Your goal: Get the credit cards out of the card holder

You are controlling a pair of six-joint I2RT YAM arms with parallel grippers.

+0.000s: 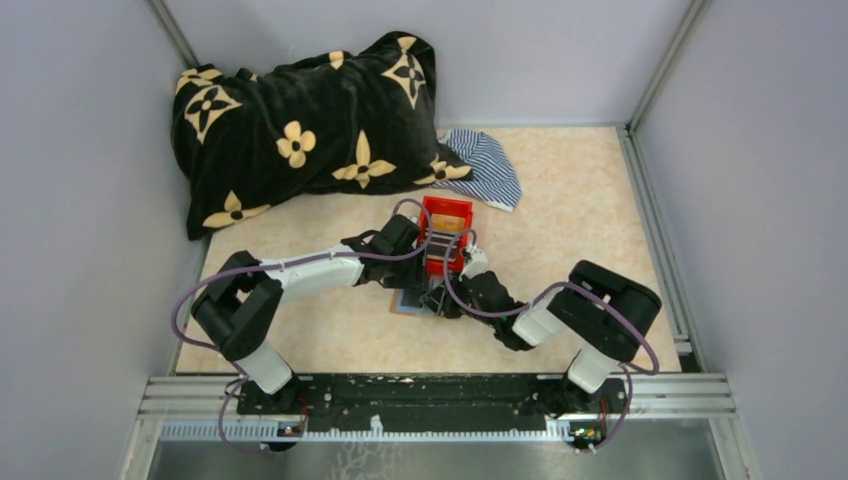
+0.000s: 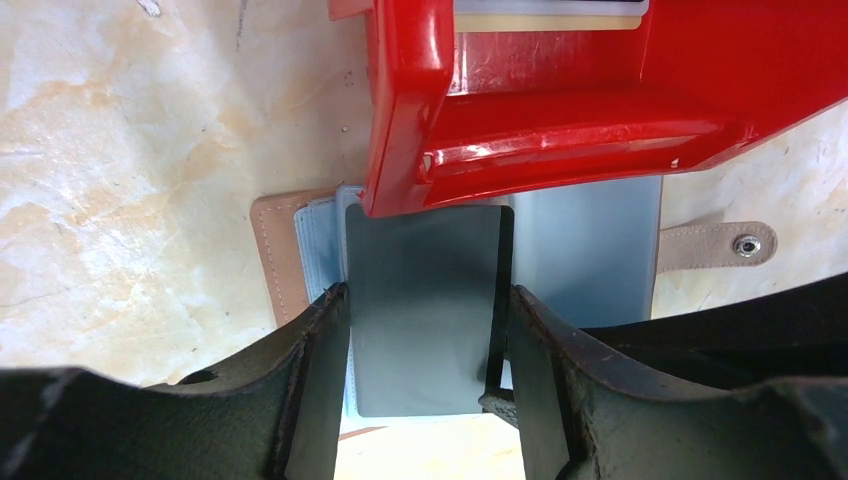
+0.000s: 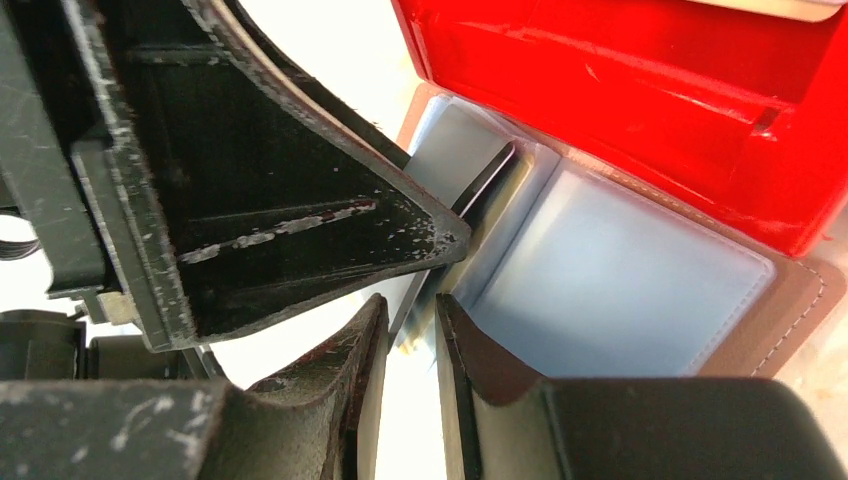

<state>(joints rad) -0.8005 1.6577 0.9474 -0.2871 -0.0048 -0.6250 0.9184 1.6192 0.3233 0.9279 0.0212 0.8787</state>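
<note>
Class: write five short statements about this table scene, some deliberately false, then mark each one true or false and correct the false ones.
1. The left pincer holds a dark grey card. True.
2. The card holder lies folded shut. False: it lies open, grey-blue panels up.
3. The red bin is empty. False: flat tan and pale cards lie in it.
4. A striped cloth lies beside the flowered pillow. True.
5. The holder's snap strap is fastened. False: it sticks out sideways, unfastened.
</note>
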